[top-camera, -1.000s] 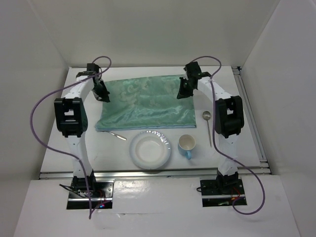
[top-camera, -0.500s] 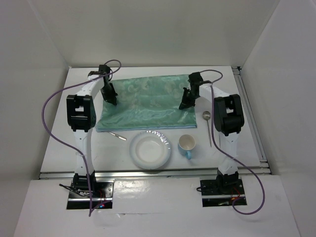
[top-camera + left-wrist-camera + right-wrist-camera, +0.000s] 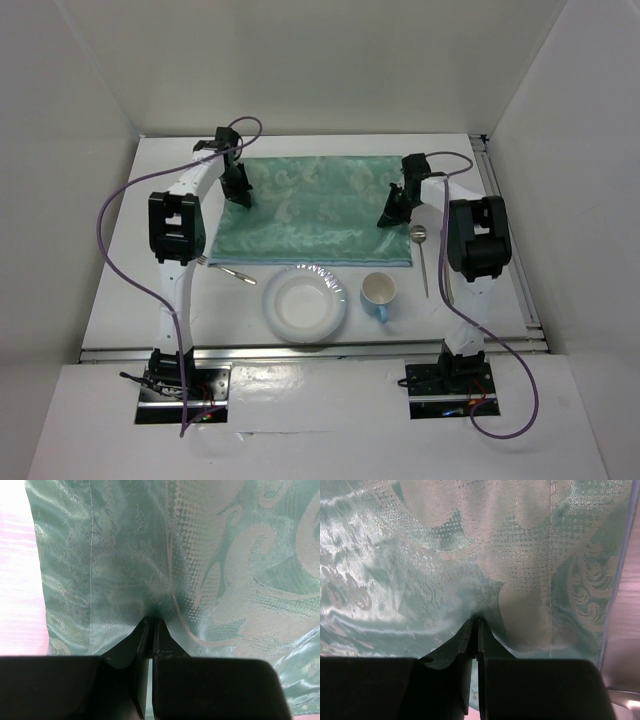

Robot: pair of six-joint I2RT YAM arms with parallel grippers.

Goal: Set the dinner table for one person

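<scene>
The green-teal cloth mat (image 3: 315,205) lies spread on the white dinner table (image 3: 130,290), behind the plate. My left gripper (image 3: 240,195) is shut on the mat near its left edge, and the wrist view (image 3: 151,622) shows a pinch of fabric (image 3: 165,555) between the jaws. My right gripper (image 3: 388,215) is shut on the mat near its right edge, also seen in the wrist view (image 3: 475,622) with the fabric (image 3: 485,545) bunched at the tips. A white plate (image 3: 305,303), a blue cup (image 3: 379,292) and a fork (image 3: 228,268) lie in front of the mat, and a spoon to its right.
A metal rail (image 3: 510,240) runs along the table's right edge. White walls enclose the table at the back and on both sides. The spoon's bowl lies right beside the mat's right front corner. Purple cables loop from both arms.
Both grippers have moved to the right with the mat pinched, dragging it rightwards. Its right edge now reaches the spoon, and more of the fork shows at the left.
</scene>
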